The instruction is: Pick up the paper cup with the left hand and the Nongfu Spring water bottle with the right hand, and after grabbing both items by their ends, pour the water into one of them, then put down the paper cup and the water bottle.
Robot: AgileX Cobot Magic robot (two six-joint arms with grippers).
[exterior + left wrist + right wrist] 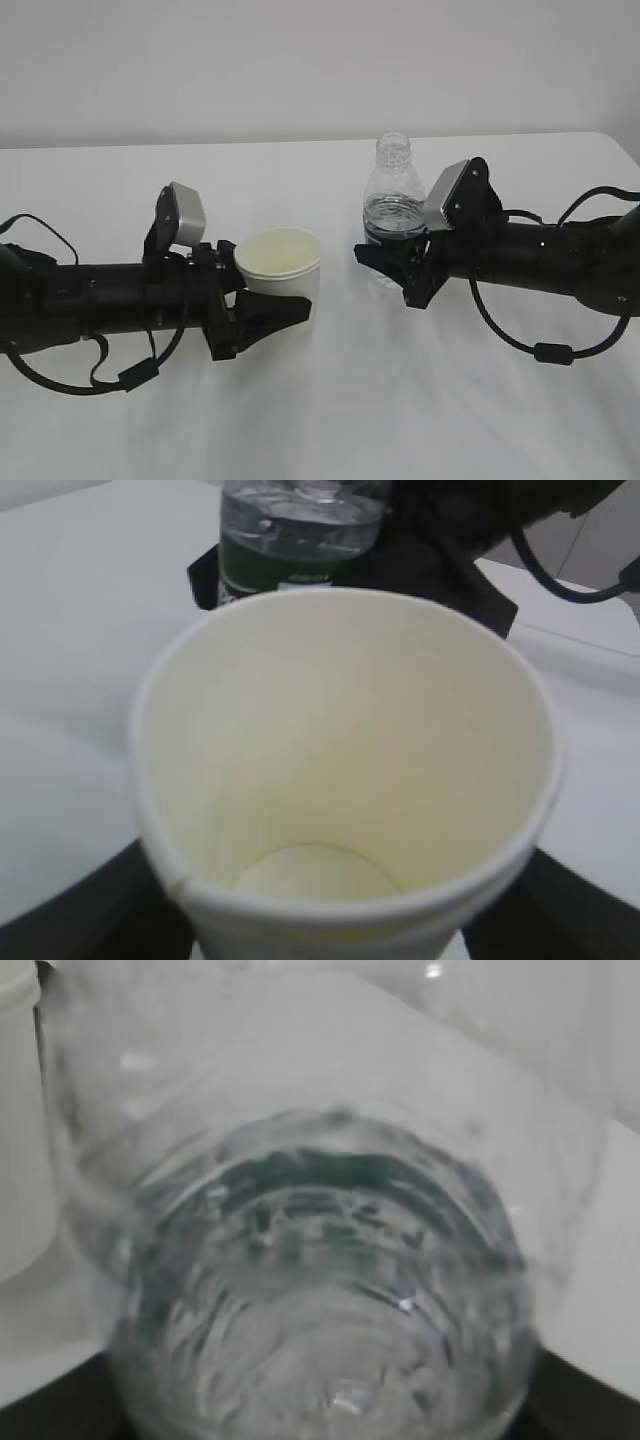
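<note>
Both grasps look made, nothing lifted yet by the look of it. Left end effector (262, 312) clamped on the lower part of the paper cup (281, 262), a finger (275, 309) on the near side; cup upright, empty, near the middle of the worktop (330, 420), a little toward the left edge. Right end effector (398, 268) clamped on the lower body of the Nongfu Spring water bottle (392, 205), at the label band; bottle upright, capless, just right of the cup and nearer the far edge, not touching it.

To do the next part well, probably: raise both straight up, keep the cup level, bring the bottle neck over the rim before tilting, tilt slowly. Squeeze lightly, since thin paper and soft plastic likely to buckle.

Count: one cup, one bottle, two arms. Water (300, 525) in the bottle only, partly filling it.
</note>
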